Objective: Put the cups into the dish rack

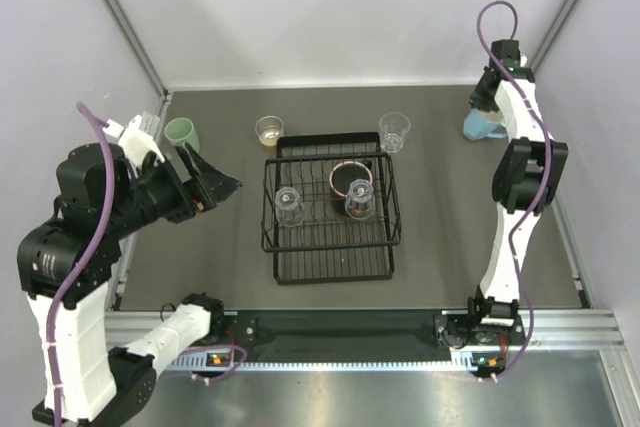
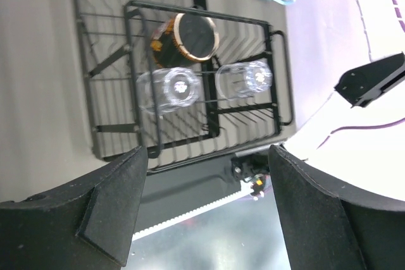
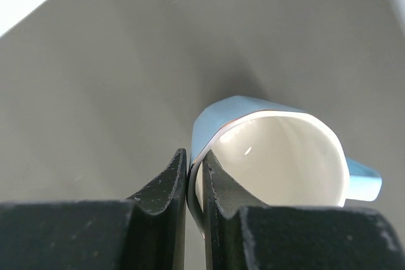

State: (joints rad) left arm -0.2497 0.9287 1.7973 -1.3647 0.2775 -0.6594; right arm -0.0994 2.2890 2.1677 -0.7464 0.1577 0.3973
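My right gripper [image 3: 195,169] is shut on the rim of the light blue mug [image 3: 278,150], one finger inside and one outside; this is at the far right of the table, where the mug [image 1: 483,125] stands. The black dish rack [image 1: 268,217] in the middle holds two clear glasses [image 1: 288,204] [image 1: 359,199] and a red-lined dark cup [image 1: 349,179]. A pale green tumbler [image 1: 181,133], a tan-brown cup [image 1: 269,131] and a clear glass [image 1: 394,131] stand behind the rack. My left gripper [image 1: 215,182] hangs open and holds nothing, left of the rack.
Grey walls close the table at the back and on both sides. The mug stands close to the right wall. A metal rail [image 1: 350,332] with both arm bases runs along the near edge. In the left wrist view the rack [image 2: 107,93] lies below the open fingers.
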